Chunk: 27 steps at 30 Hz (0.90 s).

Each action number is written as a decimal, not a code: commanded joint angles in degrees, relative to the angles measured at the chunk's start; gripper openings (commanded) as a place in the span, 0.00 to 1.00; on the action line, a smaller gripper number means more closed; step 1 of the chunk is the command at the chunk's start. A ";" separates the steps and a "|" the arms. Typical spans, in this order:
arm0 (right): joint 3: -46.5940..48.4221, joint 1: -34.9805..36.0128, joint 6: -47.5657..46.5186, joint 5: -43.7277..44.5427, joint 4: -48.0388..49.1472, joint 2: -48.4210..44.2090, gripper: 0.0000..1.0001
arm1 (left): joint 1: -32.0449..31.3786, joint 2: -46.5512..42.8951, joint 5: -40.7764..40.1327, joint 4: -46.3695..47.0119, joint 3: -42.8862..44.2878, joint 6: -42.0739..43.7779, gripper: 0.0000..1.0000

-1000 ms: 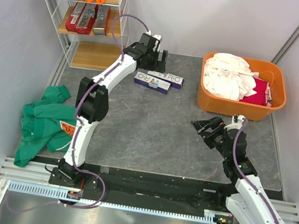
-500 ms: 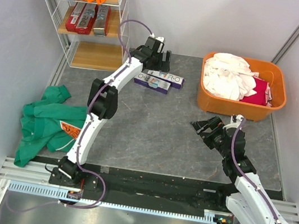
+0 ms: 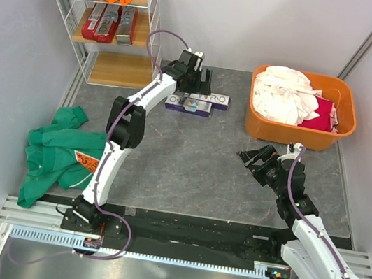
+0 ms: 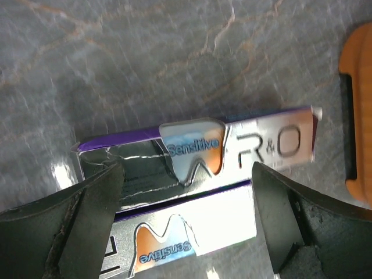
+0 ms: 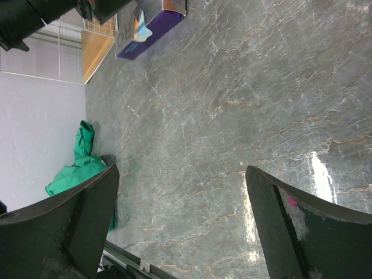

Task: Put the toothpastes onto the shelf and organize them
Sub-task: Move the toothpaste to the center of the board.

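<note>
Left fingers [image 4: 70,232] spread above toothpaste cartons [image 4: 244,148] lying left-to-right.

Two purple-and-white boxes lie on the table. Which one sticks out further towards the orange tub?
The rear carton; the front carton beside it sits shifted towards the shelf.

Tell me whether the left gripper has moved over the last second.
Yes. The left gripper has shifted slightly right, away from the shelf and toward the orange tub, and hangs open over the two purple toothpaste cartons.

Glossy cardboard cartons [image 4: 197,151] — wooden shelf [image 3: 116,68]
</note>
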 commanded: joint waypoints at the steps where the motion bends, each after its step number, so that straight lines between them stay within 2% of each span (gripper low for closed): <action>1: 0.14 -0.21 0.00 -0.43 1.28 -1.22 0.98 | -2.05 -4.36 1.33 -7.07 -9.33 -2.48 1.00; 12: -0.48 -0.21 0.61 -0.34 1.10 -3.41 0.98 | -7.58 -14.66 -3.59 -5.84 -29.88 -1.17 1.00; 21: -0.91 -0.21 0.79 -0.34 -0.48 -4.47 0.98 | -12.94 -24.15 -2.19 1.45 -48.78 -3.71 1.00; 27: -1.00 -0.21 1.05 -0.51 -0.48 -4.30 0.98 | -15.67 -29.25 -0.87 3.30 -54.78 -4.59 1.00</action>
